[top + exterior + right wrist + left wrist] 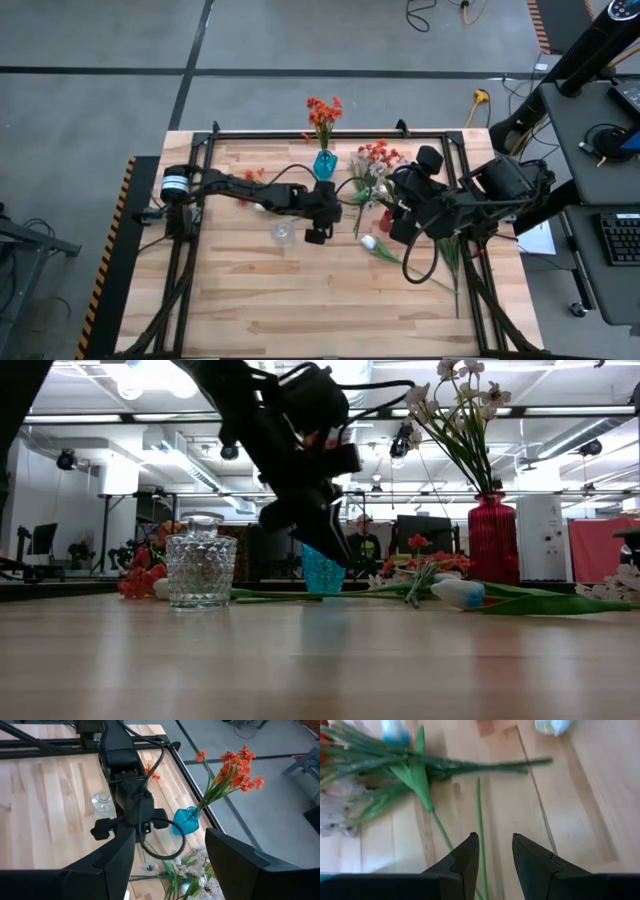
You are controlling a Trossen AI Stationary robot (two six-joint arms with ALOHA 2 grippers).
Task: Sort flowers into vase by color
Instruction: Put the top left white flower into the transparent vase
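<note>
left gripper: my left gripper (492, 851) has its fingers spread with nothing pinched; I have it hovering over the wood near the middle of the table (240, 290), on the near side of the blue vase (324, 164).
stem under it: a thin green stem (480, 815) runs straight out through the gap between the two fingers, its long axis in line with my reach, not across it.
direction: the stem leads away from the gripper toward a bundle of loose stems (470, 767) lying crosswise beyond it.
judgement: closing here should catch the stem, but I would be gripping along its length near one end.
nearer arm: the left; it is right over this stem.
right gripper: my right gripper (170, 855) is spread too, empty, held high on the far side of the red vase (386, 220) from the blue one.
sorted so far: orange-red flowers (323, 115) in the blue vase, pale flowers (455, 405) in the red vase.
still loose: a white tulip bud (369, 242) flat beside the red vase; clear glass vase (283, 234) empty.
</note>
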